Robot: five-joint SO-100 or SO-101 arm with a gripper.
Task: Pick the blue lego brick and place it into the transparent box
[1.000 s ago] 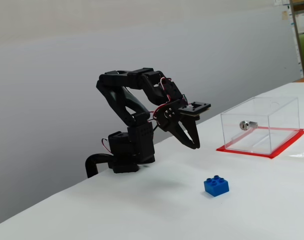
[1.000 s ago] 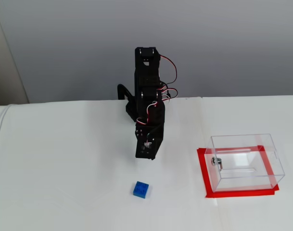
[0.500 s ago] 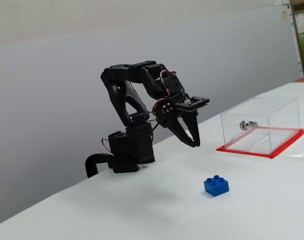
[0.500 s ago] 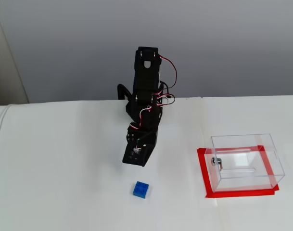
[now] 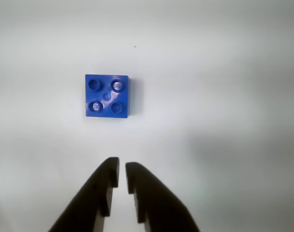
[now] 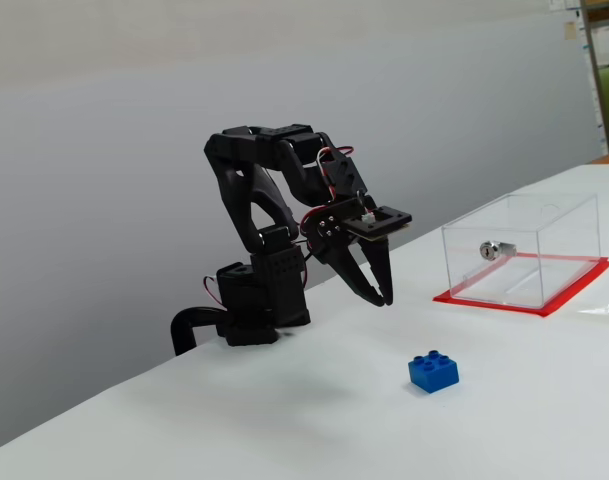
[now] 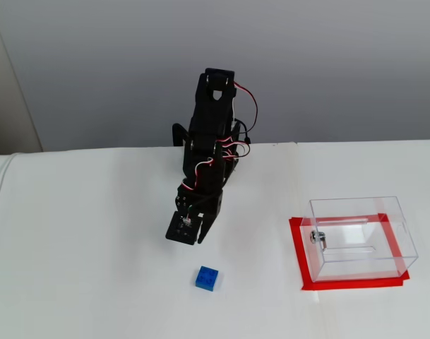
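Hovering above counter point(image 6: 544, 420), aimed at brick | gripper point(image 5: 121, 170) nearly clenched, empty | blue lego brick point(image 5: 107, 95) studs-up, untouched | transparent box point(image 7: 359, 236) well apart, waiting

The blue lego brick point(image 6: 433, 372) sits studs-up, lower right in a fixed view; the transparent box point(image 6: 521, 249), red-based, stands upright at right.
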